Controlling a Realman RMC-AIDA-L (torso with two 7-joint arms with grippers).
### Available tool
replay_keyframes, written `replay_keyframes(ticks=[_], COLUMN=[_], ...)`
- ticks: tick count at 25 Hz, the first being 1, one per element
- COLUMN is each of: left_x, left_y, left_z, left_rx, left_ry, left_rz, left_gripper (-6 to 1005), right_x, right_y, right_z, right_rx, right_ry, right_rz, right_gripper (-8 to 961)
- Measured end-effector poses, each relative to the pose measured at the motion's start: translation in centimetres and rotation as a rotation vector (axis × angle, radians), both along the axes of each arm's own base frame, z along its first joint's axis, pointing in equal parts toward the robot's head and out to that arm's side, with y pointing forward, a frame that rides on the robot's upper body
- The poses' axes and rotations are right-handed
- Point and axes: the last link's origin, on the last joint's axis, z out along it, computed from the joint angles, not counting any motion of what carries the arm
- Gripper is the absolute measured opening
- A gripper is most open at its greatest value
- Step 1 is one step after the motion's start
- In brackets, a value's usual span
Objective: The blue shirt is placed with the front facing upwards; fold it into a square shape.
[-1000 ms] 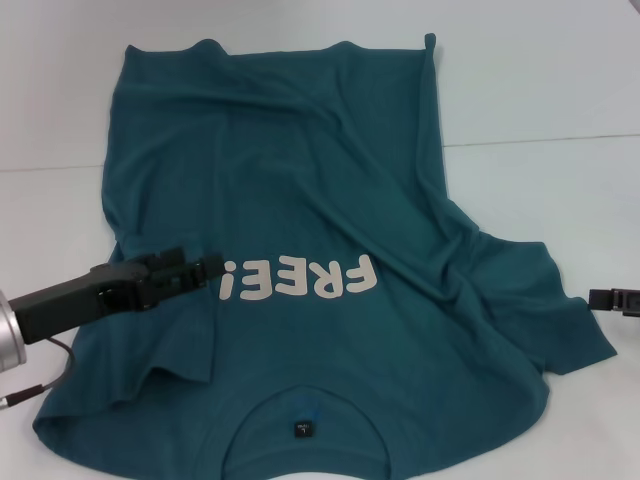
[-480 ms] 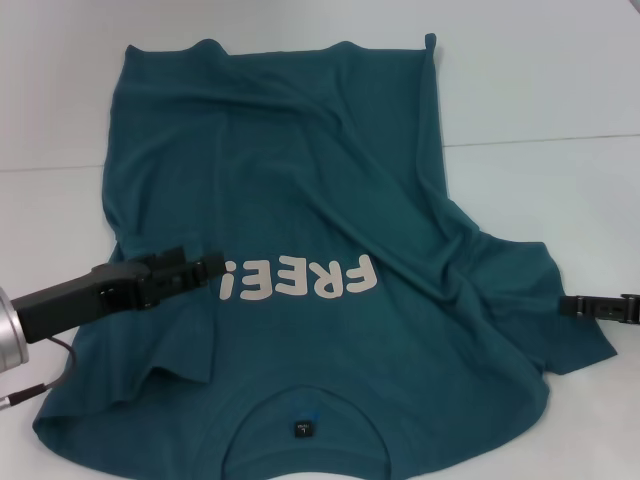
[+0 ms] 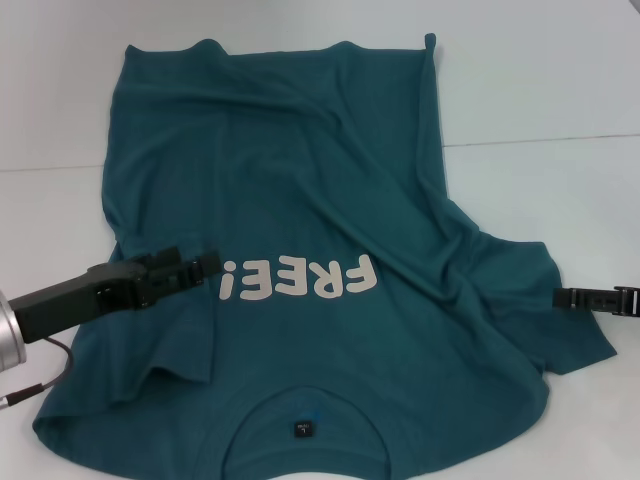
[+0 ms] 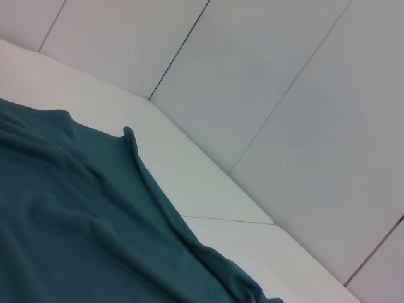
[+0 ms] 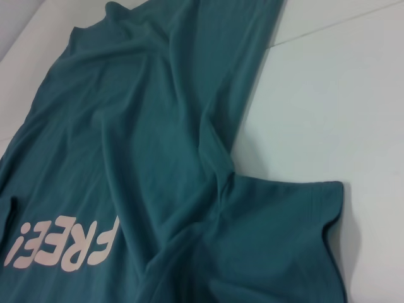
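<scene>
Blue shirt (image 3: 310, 200) face-up; left gripper (image 3: 205, 266) above it, right gripper (image 3: 562, 298) at sleeve

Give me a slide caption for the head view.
Blue shirt lies front-up; left gripper over its chest, right gripper at its sleeve.

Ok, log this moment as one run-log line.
blue shirt: flat, front up, wrinkled, left sleeve folded in | left gripper: over shirt beside lettering | right gripper: at sleeve edge | table: white
</scene>
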Motion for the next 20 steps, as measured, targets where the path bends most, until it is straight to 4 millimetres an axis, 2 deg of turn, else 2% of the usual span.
replay_keyframes(ticks=[20], left_x=[-0.1], left_y=[0.2], left_z=[0.0], left_rx=[0.008], left_ry=[0.006], left_rz=[0.011], left_gripper=[904], right_x=[-0.8], right_y=[0.6], right_z=[-1.2], right_rx=[0.002], right_ry=[0.004], right_rz=[0.017], right_gripper=[786])
